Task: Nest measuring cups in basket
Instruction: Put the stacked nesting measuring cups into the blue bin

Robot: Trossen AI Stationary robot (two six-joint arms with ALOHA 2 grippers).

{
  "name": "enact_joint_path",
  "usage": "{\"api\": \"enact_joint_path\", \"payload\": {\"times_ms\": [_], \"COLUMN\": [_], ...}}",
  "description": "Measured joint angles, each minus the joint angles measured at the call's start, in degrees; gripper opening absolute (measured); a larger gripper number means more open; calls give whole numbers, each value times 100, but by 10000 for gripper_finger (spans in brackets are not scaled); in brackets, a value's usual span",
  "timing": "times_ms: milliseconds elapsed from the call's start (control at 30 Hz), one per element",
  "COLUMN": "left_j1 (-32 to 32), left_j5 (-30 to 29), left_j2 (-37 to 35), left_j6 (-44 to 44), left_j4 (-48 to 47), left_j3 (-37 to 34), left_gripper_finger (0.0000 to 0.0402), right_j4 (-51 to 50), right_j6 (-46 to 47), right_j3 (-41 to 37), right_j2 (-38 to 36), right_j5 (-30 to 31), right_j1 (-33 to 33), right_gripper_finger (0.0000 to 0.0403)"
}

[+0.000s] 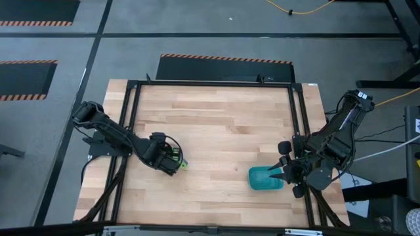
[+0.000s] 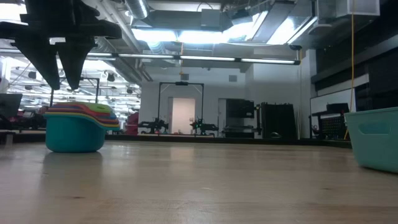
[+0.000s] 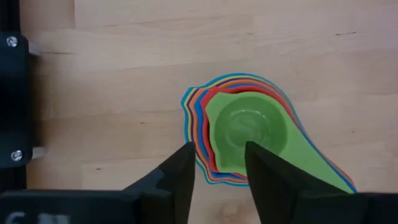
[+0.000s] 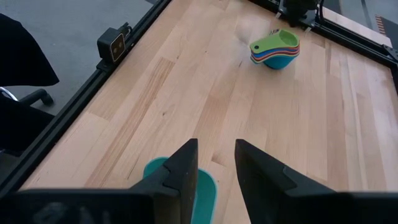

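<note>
- My left gripper point(image 3: 217, 171) hangs parted just above the measuring cups point(image 3: 249, 134), gripping nothing; handles trail off diagonally.
- Cups stand nested on table, well apart from basket point(image 1: 265, 178).
- Right gripper point(image 4: 216, 163) narrowly parted, empty, over basket.

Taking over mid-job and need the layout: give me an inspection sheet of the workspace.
Surface: wooden table, bare between the items.
Job's things: measuring cups nested in one stack, green on top, standing on the table; basket apart, near the right arm, no cup seen in it.
Clutter: nothing seen.
Grippers: left gripper open over the stack; right gripper open above the basket, empty.
Cables: yellow cable on the floor.
Surroundings: striped floor mats.
</note>
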Motion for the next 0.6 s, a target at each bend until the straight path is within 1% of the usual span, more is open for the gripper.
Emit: {"api": "enact_joint_path", "payload": {"times_ms": [133, 267, 600], "left_j1": [-2, -2, 5], "left_j5": [141, 112, 184], "left_j2": [0, 0, 0], "left_j6": [36, 283, 304], "left_j4": [0, 27, -16], "left_j3": [0, 0, 0], "left_gripper_finger": [146, 146, 145], "right_j4": [0, -1, 0], "right_j6": [0, 0, 0], "right_j3": [0, 0, 0], "right_j2": [0, 0, 0], "right_j5": [0, 0, 0], "right_j1": [0, -1, 0], "right_gripper_finger": [112, 112, 112]}}
